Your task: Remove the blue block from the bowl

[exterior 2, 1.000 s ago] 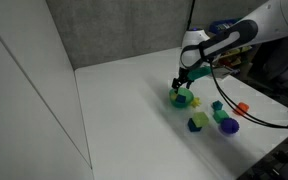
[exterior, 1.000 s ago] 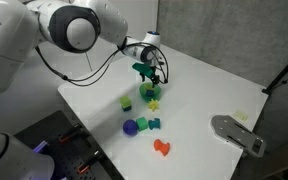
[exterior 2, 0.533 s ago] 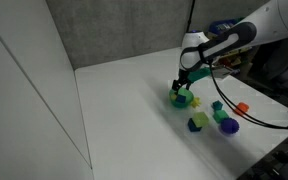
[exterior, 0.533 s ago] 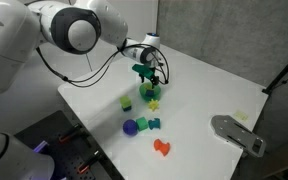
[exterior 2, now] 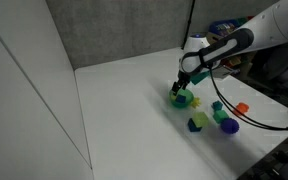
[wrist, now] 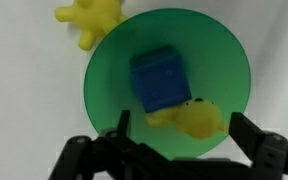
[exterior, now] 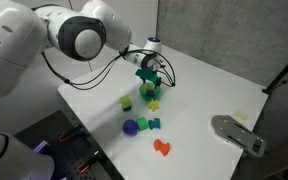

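In the wrist view the green bowl (wrist: 114, 85) fills the middle of the frame. The blue block (wrist: 160, 77) lies inside it, on top of a yellow toy (wrist: 196, 120). My gripper (wrist: 180, 128) is open, its two fingers above the bowl, holding nothing. In both exterior views the gripper (exterior: 150, 80) (exterior 2: 183, 83) hangs directly over the bowl (exterior: 150, 95) (exterior 2: 181, 99); the blue block is visible there.
A yellow star-like toy (wrist: 89, 20) lies just outside the bowl. On the white table are a yellow-green block (exterior: 127, 102), a blue-purple ball (exterior: 130, 127), a teal block (exterior: 154, 123), a green block (exterior: 142, 123), an orange toy (exterior: 163, 147) and a grey device (exterior: 236, 133).
The gripper has shifted slightly over the bowl, with the arm moving a little; the objects on the table have not moved.
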Robot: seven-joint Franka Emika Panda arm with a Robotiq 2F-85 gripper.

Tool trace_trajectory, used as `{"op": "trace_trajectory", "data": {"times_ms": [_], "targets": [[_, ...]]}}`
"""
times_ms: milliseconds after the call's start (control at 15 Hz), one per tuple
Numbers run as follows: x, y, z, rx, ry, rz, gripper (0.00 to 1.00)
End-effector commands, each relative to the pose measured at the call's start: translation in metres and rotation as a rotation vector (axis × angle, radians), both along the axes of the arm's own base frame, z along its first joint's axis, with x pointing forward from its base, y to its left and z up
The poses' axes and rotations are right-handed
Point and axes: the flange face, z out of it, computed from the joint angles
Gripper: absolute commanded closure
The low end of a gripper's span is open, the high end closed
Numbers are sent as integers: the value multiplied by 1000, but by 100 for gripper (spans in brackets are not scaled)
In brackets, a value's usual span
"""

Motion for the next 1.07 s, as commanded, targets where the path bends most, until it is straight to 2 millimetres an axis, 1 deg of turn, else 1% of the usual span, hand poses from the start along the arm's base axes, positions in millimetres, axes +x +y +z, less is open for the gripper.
{"op": "trace_trajectory", "data": {"times_ms": [0, 333, 800, 1000], "targets": [[6, -3, -4, 41, -29, 86, 0], [6, 2, -13, 41, -36, 187, 0], [3, 28, -30, -26, -93, 293, 0], [1, 35, -38, -44, -114, 325, 0]]}}
